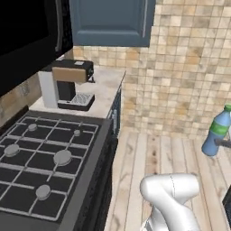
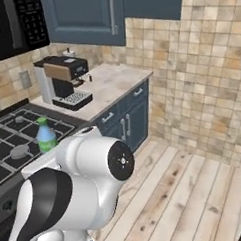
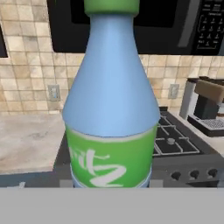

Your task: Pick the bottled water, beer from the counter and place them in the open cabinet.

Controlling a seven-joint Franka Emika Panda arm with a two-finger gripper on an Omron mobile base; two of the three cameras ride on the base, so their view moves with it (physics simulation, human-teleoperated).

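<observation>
Bottled water in the hand, on its way to the cabinet

Your hand (image 1: pixel 224 142) is clamped on the bottled water (image 3: pixel 111 109), which stands upright in the grip, lifted over the wooden floor (image 1: pixel 153 153) to the right of the stove (image 1: pixel 40 158) and off the bench (image 1: pixel 106 85). In the hand view the bottle faces the microwave (image 3: pixel 175 26) and the tiled wall. Hold the bottle vertical and the grip firm while you carry it, so it cannot slip or tip. Swing clear of the coffee machine (image 2: pixel 63 80) as you go. I judge the beer remains to be fetched.
</observation>
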